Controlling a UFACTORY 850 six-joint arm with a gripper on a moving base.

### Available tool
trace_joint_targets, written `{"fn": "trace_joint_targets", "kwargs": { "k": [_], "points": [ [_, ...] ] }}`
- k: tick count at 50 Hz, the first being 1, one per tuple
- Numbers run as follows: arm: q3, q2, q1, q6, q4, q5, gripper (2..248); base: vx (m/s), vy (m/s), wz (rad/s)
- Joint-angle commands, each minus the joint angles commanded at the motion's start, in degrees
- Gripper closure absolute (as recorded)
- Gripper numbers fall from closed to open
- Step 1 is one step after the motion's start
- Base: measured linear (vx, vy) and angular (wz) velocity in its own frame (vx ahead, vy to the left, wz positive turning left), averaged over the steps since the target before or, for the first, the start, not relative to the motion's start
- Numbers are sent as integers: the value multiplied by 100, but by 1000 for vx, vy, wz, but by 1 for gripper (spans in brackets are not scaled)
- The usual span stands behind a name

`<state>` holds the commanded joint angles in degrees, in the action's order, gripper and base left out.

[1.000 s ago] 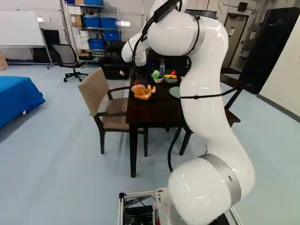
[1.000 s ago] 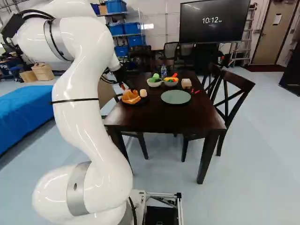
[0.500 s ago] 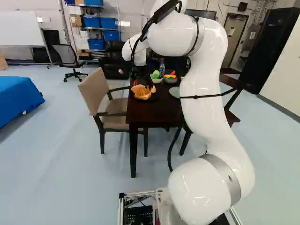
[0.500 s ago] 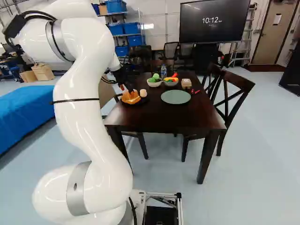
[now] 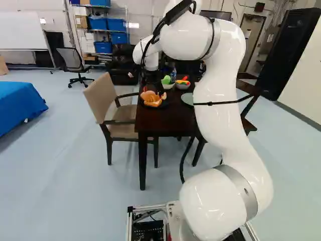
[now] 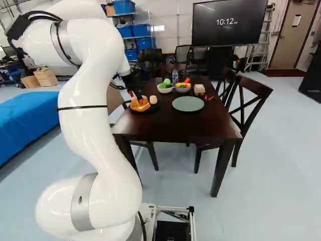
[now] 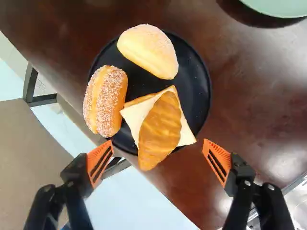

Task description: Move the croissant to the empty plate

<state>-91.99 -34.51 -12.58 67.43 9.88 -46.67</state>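
Observation:
Over the near left part of the table, my gripper (image 6: 134, 94) points down at the black plate of bread. In the wrist view the gripper (image 7: 158, 143) is open, one orange pad to each side of the croissant (image 7: 161, 128), touching neither side. The croissant lies on square bread slices (image 7: 185, 136) on the black plate (image 7: 197, 81), one end reaching past the plate's rim. Two rolls, one sugar-coated (image 7: 106, 100) and one paler (image 7: 149, 50), share that plate. The empty pale green plate (image 6: 188, 104) stands to its right in the right base view.
Behind the plates on the dark table (image 6: 175, 125) are two bowls of toy food (image 6: 165, 88), a bottle (image 6: 174, 76) and a small pale block (image 6: 199, 89). Chairs stand at both sides, one beige (image 5: 103, 98), one dark (image 6: 251, 95).
The upper arm has shifted slightly to the right in both base views, and the gripper has come a little closer over the bread. The base and the plates have not moved.

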Motion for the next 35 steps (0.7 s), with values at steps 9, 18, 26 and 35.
{"fn": "trace_joint_targets", "kwargs": {
  "k": [9, 18, 26, 35],
  "points": [
    [5, 3, 57, 0, -3, 0, 3, 0, 0, 0],
    [-36, -25, 83, 0, -3, 0, 3, 0, 0, 0],
    [-62, -42, 86, 0, -3, 0, 3, 0, 0, 0],
    [-62, -42, 86, 0, -3, 0, 3, 0, 0, 0]
  ]
}}
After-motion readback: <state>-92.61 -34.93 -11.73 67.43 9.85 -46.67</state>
